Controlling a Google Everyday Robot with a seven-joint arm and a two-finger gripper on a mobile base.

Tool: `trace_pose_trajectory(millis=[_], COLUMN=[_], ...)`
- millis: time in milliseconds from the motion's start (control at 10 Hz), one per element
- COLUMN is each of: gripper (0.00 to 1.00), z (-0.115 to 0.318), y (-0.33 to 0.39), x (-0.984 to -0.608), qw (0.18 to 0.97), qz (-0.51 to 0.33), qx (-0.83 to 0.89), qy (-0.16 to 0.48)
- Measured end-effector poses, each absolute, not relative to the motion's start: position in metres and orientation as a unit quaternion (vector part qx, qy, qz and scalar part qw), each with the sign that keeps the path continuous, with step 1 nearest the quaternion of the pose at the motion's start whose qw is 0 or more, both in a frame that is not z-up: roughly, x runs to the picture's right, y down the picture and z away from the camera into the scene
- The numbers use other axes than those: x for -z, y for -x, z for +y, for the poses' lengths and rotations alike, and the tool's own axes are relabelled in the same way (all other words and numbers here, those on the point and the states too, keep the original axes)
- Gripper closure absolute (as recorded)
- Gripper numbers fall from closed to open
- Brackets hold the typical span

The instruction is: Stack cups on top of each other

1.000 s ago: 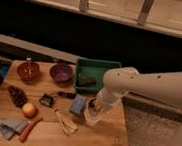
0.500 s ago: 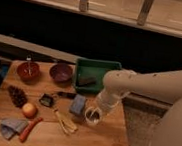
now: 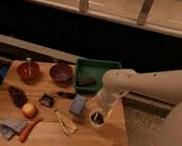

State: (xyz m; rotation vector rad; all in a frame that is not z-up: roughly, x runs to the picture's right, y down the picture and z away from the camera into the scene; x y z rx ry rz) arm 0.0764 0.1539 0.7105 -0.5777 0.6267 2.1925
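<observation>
The white tapered cup (image 3: 97,119) stands upright on the wooden table (image 3: 95,141), near its right front. Its mouth shows dark and round; this looks like the small dark metal cup sitting inside it, but I cannot tell for sure. No separate metal cup shows elsewhere. My gripper (image 3: 102,103) hangs from the white arm (image 3: 148,85) that reaches in from the right. It is just above and slightly behind the white cup.
A green tray (image 3: 98,67) with a dark object stands at the back. A purple bowl (image 3: 61,72) and a red-brown bowl (image 3: 28,71) stand at the back left. A blue sponge (image 3: 77,105), wooden utensils (image 3: 65,122), an apple (image 3: 29,110), a carrot (image 3: 29,129) and a cloth (image 3: 10,126) lie in front.
One second ago my gripper already hung just above the white cup. It has since opened wider, and the cup's dark mouth now shows below it.
</observation>
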Motion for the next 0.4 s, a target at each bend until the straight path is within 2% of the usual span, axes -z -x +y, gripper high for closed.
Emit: trace_pose_trajectory(millis=[400], gripper=[0.35], z=[0.1450], y=[-0.0758], x=[-0.7073], qw=[0.387], qz=[0.229], qx=[-0.865], qy=[0.221])
